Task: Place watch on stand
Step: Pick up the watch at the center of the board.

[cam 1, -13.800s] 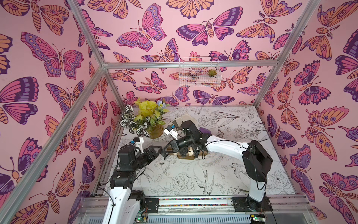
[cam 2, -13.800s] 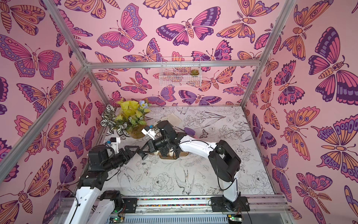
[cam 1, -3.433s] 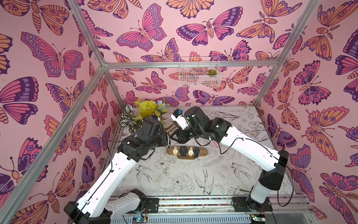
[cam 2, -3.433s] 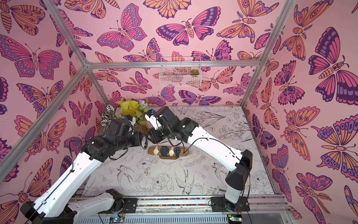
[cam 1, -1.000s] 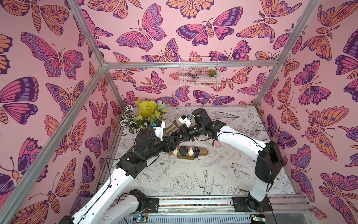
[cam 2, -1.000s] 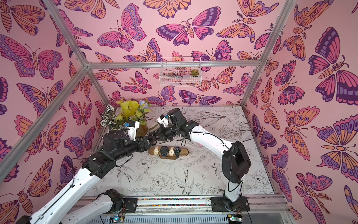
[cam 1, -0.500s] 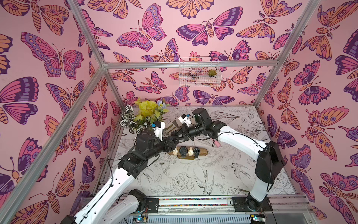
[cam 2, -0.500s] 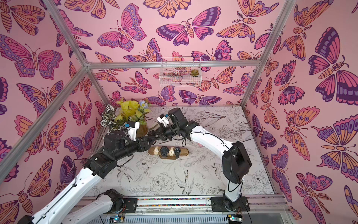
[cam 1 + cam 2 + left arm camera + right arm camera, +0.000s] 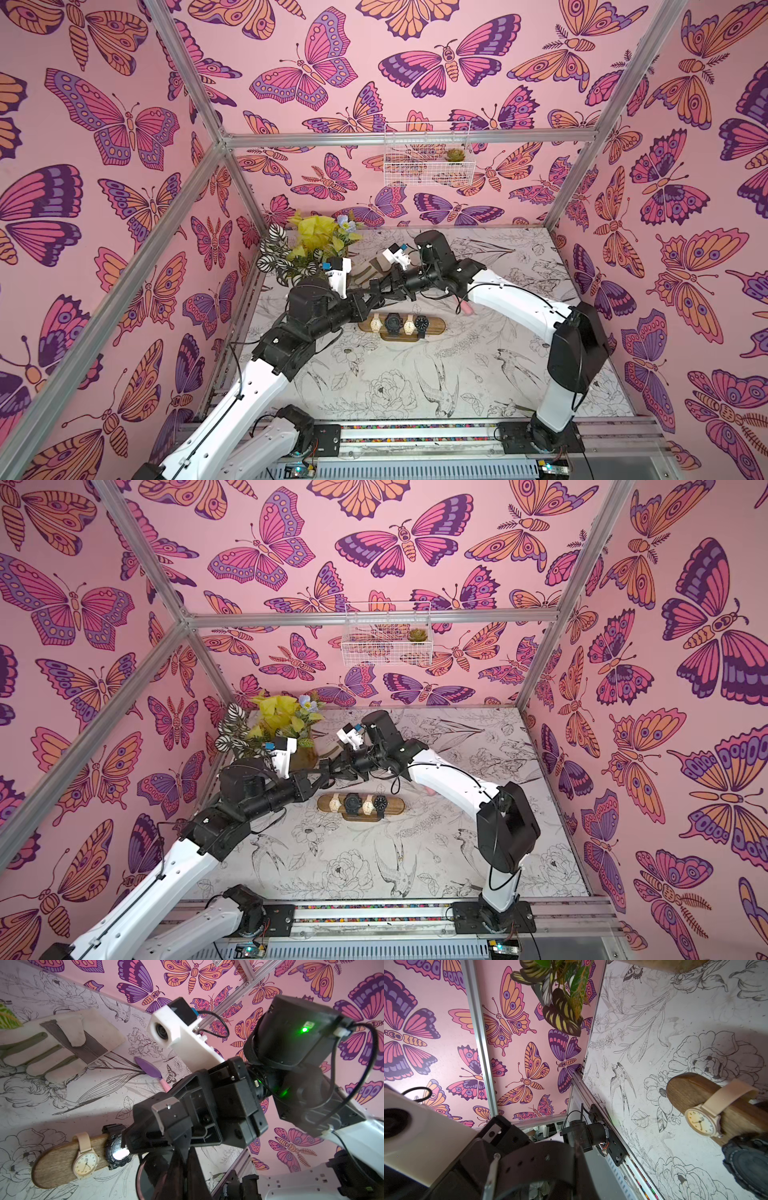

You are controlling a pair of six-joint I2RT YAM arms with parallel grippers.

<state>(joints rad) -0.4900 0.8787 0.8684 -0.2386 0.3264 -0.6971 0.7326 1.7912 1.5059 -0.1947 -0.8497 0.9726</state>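
The wooden stand [image 9: 436,326] [image 9: 397,804] lies mid-table with several watches strapped round it, beige and black. My two grippers meet just above its left end. The left gripper [image 9: 371,300] [image 9: 187,1150] is shut on the strap of a dark watch [image 9: 142,1174], whose loop hangs beside its fingers. My right gripper [image 9: 377,291] is shut on the same watch; its holed strap [image 9: 537,1161] fills the bottom of the right wrist view. Below them, the stand's end [image 9: 689,1088] carries a beige watch [image 9: 699,1122] and a black one [image 9: 117,1153].
A potted plant [image 9: 307,245] stands in the back left corner, with a work glove [image 9: 52,1047] lying beside it. A purple and pink utensil [image 9: 148,1068] lies behind the stand. A white wire basket [image 9: 428,160] hangs on the back wall.
My left gripper has closed from open onto the dark watch's strap. Both arms have moved higher above the stand's left end.
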